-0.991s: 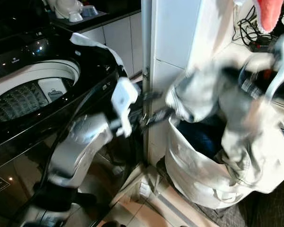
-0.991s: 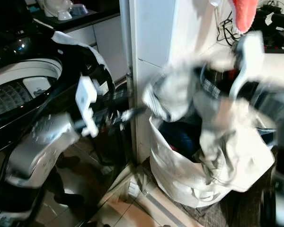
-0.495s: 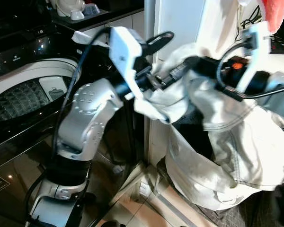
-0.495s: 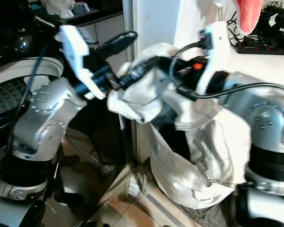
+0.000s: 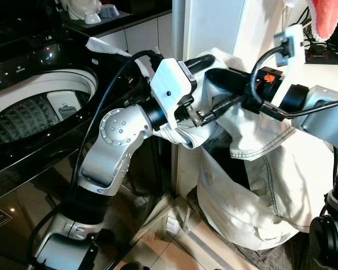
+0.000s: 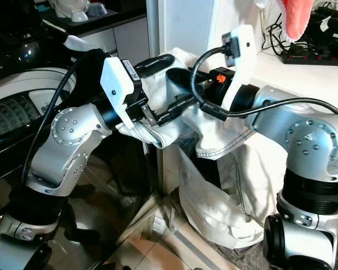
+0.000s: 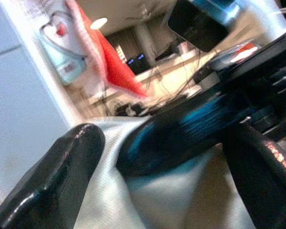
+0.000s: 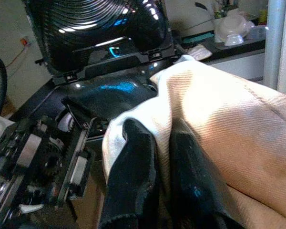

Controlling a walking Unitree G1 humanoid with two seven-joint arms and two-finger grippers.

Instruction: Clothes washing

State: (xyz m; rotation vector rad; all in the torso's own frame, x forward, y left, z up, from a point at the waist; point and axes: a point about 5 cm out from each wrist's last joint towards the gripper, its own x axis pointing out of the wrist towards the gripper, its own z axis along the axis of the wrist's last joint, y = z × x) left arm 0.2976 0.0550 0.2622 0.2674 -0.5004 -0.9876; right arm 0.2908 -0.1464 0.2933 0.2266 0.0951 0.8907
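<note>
We're in a tight laundry corner: tiled floor [image 5: 158,247] below, a white tiled pillar [image 5: 205,34] dead centre, and a glossy black top-loading washing machine [image 5: 39,112] out at nine o'clock with its lid up and drum [image 5: 28,115] open. One machine, one white laundry bag [image 5: 242,208] slumped at the pillar's foot around four o'clock, one dark counter [image 5: 118,17] at eleven with white crockery on it. A power strip [image 6: 312,56] with cables sits on the ledge at one o'clock, beside something pink [image 5: 322,16] hanging down.

Room is scarce: the bag presses against the pillar, and only a narrow strip of floor separates it from the machine's front.

Both arms are up at centre. The pale garment [image 5: 253,135] hangs between them, above the bag's mouth and draping into it. The right gripper [image 8: 164,157] is pinched tight, fingers close together on a fold. The left gripper [image 7: 157,157] stands wide, cloth lying between its fingers [image 7: 62,176], right at the garment's washer-side edge.
</note>
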